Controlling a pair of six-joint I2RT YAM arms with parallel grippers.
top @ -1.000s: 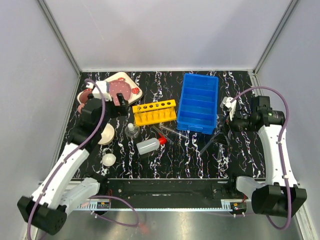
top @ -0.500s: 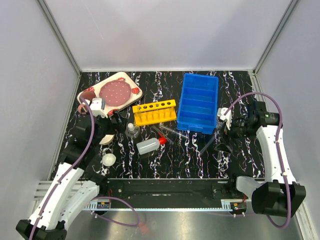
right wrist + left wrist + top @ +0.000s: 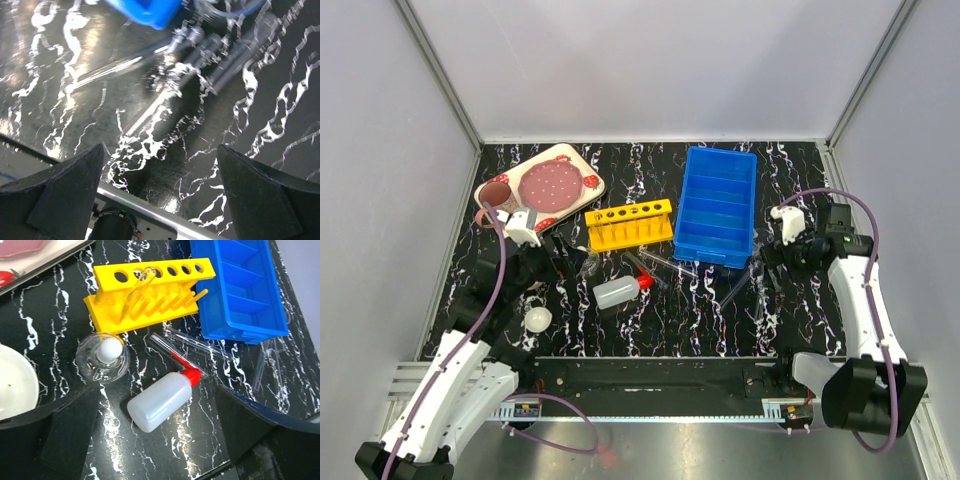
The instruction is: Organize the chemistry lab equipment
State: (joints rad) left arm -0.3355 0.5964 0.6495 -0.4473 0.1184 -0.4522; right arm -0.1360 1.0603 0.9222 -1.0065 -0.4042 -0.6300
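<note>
Both my left fingers [image 3: 55, 435] and right fingers [image 3: 260, 195] hang spread and empty while the bottle [image 3: 160, 401] lies on its side just on the near side of the yellow rack [image 3: 150, 295], light, squashy and probably slick, so I'd pinch its white middle gently.

The top camera is looking down on the whole table [image 3: 660, 310] from high behind its near edge. The 2 wrist cameras are facing down closer: left sharing the yellow rack [image 3: 170, 300], right a corner of the blue bin [image 3: 145, 10].
</note>
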